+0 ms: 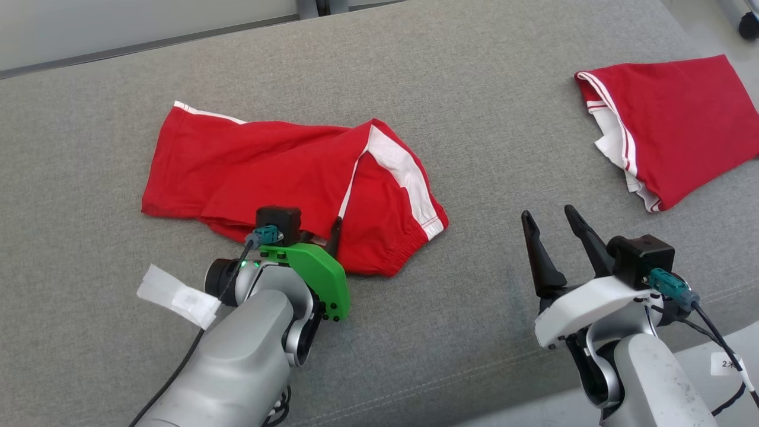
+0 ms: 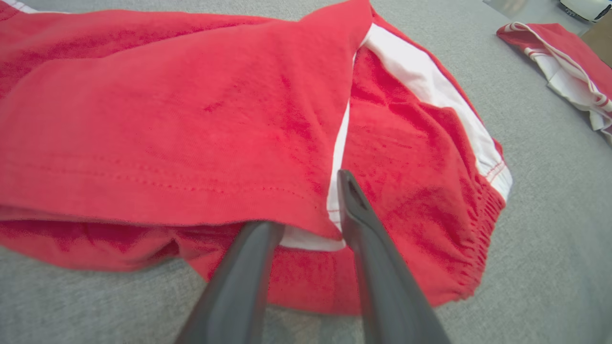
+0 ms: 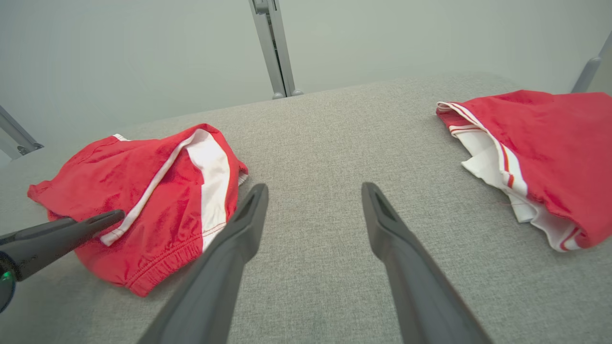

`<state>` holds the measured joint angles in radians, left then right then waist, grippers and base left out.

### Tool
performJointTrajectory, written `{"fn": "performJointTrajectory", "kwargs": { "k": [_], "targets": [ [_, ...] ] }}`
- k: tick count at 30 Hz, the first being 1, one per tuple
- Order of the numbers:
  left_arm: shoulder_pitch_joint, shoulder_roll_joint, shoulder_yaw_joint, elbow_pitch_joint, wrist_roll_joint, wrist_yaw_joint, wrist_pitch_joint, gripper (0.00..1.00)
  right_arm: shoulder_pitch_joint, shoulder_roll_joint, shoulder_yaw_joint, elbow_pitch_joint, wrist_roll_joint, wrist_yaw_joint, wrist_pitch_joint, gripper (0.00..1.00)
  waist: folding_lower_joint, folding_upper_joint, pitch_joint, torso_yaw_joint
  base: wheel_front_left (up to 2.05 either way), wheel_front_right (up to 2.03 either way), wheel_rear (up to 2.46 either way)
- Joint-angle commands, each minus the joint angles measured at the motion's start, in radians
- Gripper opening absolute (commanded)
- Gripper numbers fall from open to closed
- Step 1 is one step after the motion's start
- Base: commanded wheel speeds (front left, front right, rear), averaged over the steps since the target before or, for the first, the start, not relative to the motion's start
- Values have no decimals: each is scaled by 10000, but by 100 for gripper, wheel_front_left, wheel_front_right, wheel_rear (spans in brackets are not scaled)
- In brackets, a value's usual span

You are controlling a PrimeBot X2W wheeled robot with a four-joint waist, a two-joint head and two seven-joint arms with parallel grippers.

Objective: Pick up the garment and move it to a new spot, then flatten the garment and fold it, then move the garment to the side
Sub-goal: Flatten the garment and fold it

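Desk (image 1: 474,89): flat, covered in coarse grey woven cloth.
Garment (image 1: 267,172): red knit shorts with a white side stripe and gathered elastic waistband, lying rumpled on the desk, one flap folded over.
Second red shorts (image 1: 682,118): folded, well right of the garment.
Left tool (image 2: 308,200): at the garment's near hem, partly open, one finger under the top layer, one above it; not clamped.
Right tool (image 1: 548,212): right of the garment, wide open, empty.

Bright, even, diffuse light from overhead, no glare. Shadows soft & short: thin dark band under red garment (image 2: 143,260) hem at 7 o'clock, left wrist view. Head view sharp. Wrist views wide-angle, grey surface (image 3: 311,134) bows twd edges. Left gripper fingers (image 2: 382,286) go soft at 6 o'clock.
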<state>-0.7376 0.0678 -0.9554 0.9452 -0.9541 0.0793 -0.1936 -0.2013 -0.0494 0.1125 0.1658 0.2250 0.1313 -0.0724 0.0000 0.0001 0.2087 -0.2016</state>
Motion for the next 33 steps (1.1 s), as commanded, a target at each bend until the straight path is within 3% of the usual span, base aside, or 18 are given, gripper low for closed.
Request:
{"fn": "performJointTrajectory", "kwargs": {
  "k": [1, 9, 16, 23, 33],
  "targets": [
    [-226, -45, -57, 70, 121, -68, -149, 0, -76, -22, -33, -30, -65, -12, -52, 100, 0, -1, 10, 24, 0, 0, 0],
    [-987, 60, -103, 64, 547, -67, -498, 0, -15, -20, -111, 22, -24, -12, -89, 100, 0, -1, 12, 255, 0, 0, 0],
    [-1852, 816, 339, 40, 431, -109, -439, 0, -137, -22, 103, 72, 101, -12, -93, 100, 0, -1, 106, 449, 0, 0, 0],
    [-2688, 1819, 392, 258, 268, -674, 814, 0, -553, -20, 811, 349, 450, -12, -167, 100, 0, -1, 462, 258, 0, 0, 0],
    [-4389, 3261, -474, 400, 977, -1810, 2885, 0, -1564, -19, 2307, 1099, 1108, -12, -645, 100, 0, -1, 1308, -747, 0, 0, 0]
  ]
}}
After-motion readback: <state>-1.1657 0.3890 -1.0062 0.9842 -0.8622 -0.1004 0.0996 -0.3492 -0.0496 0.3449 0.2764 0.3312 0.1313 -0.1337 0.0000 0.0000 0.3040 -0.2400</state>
